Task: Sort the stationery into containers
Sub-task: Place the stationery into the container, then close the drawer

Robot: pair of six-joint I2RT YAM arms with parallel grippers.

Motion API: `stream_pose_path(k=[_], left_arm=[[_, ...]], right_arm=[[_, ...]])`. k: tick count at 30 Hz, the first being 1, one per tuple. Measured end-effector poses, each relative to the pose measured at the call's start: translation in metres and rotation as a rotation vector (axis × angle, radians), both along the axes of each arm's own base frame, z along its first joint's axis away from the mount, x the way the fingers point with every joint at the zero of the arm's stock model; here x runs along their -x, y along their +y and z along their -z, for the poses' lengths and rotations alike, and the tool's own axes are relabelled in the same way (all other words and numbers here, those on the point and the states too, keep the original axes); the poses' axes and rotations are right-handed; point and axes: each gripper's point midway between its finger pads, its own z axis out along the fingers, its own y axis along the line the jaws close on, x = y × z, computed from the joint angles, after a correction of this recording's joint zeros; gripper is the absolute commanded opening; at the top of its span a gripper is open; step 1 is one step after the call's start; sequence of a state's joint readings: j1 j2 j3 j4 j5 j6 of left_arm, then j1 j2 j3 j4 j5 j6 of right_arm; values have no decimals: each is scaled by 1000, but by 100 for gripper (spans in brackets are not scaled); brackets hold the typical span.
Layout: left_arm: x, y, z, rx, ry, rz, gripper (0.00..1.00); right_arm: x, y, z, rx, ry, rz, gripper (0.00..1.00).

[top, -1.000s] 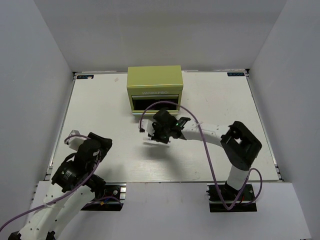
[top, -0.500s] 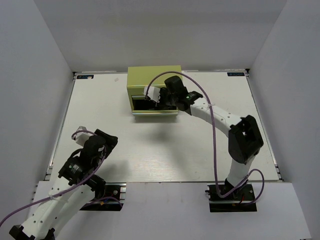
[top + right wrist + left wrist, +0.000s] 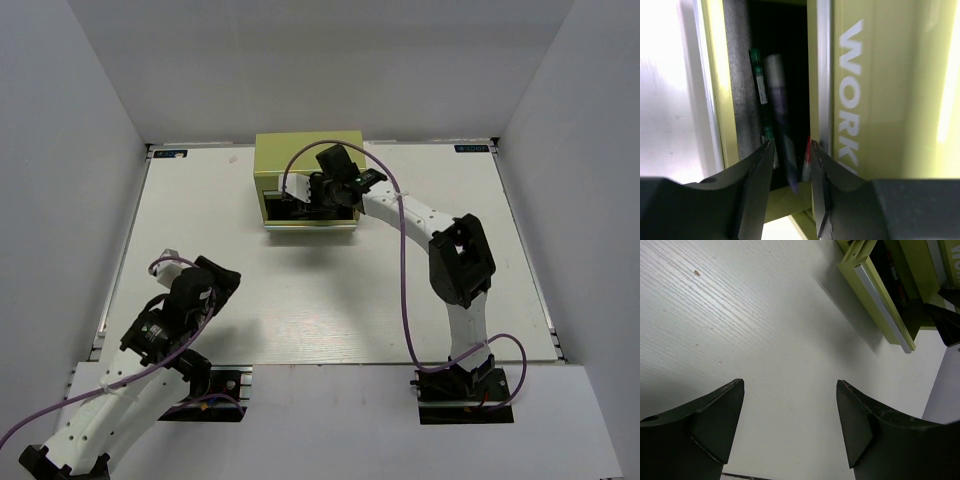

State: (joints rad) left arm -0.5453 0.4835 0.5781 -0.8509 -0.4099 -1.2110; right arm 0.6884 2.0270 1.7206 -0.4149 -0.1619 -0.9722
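Pens lie in the open drawer [image 3: 735, 115] of the olive-green chest [image 3: 880, 100]: a green pen [image 3: 759, 90] rests along its dark floor, and just beside it a blurred purple pen [image 3: 781, 125] runs down with its lower end between the fingers of the right gripper [image 3: 791, 150]. That gripper hangs over the drawer with its jaws partly apart, the gap wider than the purple pen, so nothing is clamped. The left gripper [image 3: 790, 385] stands wide open above the white table [image 3: 765, 315], well apart from the chest, holding nothing.
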Motion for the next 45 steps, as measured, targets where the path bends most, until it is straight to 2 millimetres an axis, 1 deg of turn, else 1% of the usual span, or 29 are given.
stream_pose_path(k=[2, 3, 5, 6, 7, 10, 16, 18, 20, 23, 26, 29, 32, 36, 41, 45], left_arm=[[-1, -1, 0, 3, -4, 1, 84], [-1, -1, 0, 4, -6, 1, 84], [-2, -2, 2, 3, -3, 4, 84], [-2, -2, 2, 0, -1, 5, 84], [-3, -3, 3, -3, 2, 7, 84], [-6, -5, 5, -10, 8, 12, 84], [-10, -8, 6, -19, 11, 24, 84], [-10, -8, 6, -19, 10, 26, 84], [-9, -8, 6, -18, 9, 28, 84], [-9, -8, 5, -16, 5, 29, 84], [-9, -8, 3, -12, -2, 29, 84], [-9, -8, 3, -13, -1, 30, 84], [-9, -8, 4, -15, -1, 31, 84], [-8, -8, 4, -15, -1, 31, 84], [-8, -8, 4, -16, 1, 31, 84], [-8, -8, 4, -17, 2, 31, 84]], right_arm=[[2, 4, -4, -15, 6, -16, 43], [3, 5, -6, -22, 10, -24, 45], [8, 7, -4, -29, 32, -43, 45], [11, 8, -3, -31, 45, -53, 42], [15, 9, -1, -34, 61, -66, 30], [32, 11, 4, -37, 122, -139, 0], [84, 8, 16, -25, 280, -356, 0], [95, 8, 19, -21, 313, -390, 0], [96, 11, 22, -14, 320, -398, 0], [86, 15, 37, 18, 309, -335, 0], [59, 20, 53, 47, 245, -219, 0], [40, 19, 63, 62, 211, -109, 0], [16, 16, 61, 65, 138, -2, 0], [-17, 10, 49, 50, 20, 139, 0], [-19, 8, 49, 66, 0, 195, 0], [-15, 11, 50, 41, 30, 178, 0]])
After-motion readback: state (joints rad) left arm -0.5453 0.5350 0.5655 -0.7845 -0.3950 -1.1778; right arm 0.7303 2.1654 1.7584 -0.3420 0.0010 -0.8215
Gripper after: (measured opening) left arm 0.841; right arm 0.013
